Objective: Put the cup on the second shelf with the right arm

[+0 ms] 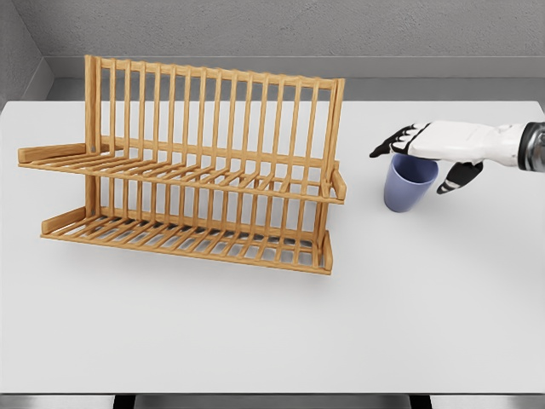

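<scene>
Cup (409, 187) under right hand (430, 146), well apart from rack (196, 170).

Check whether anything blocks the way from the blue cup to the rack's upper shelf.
Nothing visible does. The blue cup stands right of the wooden dish rack, under the right hand. Bare table lies between them, and the upper shelf holds nothing.

You are looking down on a wide white counter (255, 332) that fills most of the view, its matte top evenly lit with only soft shadows. Behind it runs a grey wall (298, 25) with a rough, concrete-like texture, and a paler grey ledge (443, 66) along its base. At the left, 1 side wall (17, 43) angles in. Dark gaps show below the counter's front edge.
</scene>
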`<control>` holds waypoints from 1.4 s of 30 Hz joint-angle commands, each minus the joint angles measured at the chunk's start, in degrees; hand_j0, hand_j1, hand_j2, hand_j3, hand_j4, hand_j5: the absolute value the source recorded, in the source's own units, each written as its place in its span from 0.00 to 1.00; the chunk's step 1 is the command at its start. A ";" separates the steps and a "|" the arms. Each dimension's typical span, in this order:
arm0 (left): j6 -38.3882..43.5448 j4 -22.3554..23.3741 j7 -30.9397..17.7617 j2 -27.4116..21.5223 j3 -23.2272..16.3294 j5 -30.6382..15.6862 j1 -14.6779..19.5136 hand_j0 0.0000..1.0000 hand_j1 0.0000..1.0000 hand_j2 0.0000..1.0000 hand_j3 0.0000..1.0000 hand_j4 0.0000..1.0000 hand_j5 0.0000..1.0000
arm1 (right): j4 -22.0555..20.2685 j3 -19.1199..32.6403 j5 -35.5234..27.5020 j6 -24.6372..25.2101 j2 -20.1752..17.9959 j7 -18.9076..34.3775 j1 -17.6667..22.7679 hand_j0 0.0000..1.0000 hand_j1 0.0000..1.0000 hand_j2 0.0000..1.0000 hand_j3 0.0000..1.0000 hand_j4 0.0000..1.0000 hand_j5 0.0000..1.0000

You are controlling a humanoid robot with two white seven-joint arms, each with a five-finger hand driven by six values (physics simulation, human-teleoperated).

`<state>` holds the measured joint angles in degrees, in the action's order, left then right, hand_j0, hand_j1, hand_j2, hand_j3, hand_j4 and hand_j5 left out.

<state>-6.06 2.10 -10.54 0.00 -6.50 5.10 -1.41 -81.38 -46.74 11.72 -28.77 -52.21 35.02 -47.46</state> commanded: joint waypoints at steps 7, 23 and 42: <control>0.00 0.01 -0.01 0.00 0.00 0.00 0.00 1.00 1.00 1.00 1.00 1.00 1.00 | 3.51 -0.29 -0.21 0.12 1.32 -0.02 -0.09 1.00 1.00 1.00 1.00 1.00 1.00; 0.00 0.01 -0.01 0.00 0.00 0.00 0.00 1.00 1.00 1.00 1.00 1.00 1.00 | 6.32 -3.54 -0.21 0.12 3.07 -0.02 -1.85 0.93 0.93 0.93 0.93 0.93 0.93; 0.00 0.01 -0.01 0.00 0.00 0.00 0.00 1.00 1.00 1.00 1.00 1.00 1.00 | 5.62 -3.10 -0.30 0.12 2.55 -0.02 -2.55 0.64 0.64 0.64 0.64 0.64 0.64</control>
<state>-6.06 2.10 -10.53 0.00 -6.50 5.11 -1.41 -75.62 -49.94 11.70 -28.78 -49.44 35.04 -50.10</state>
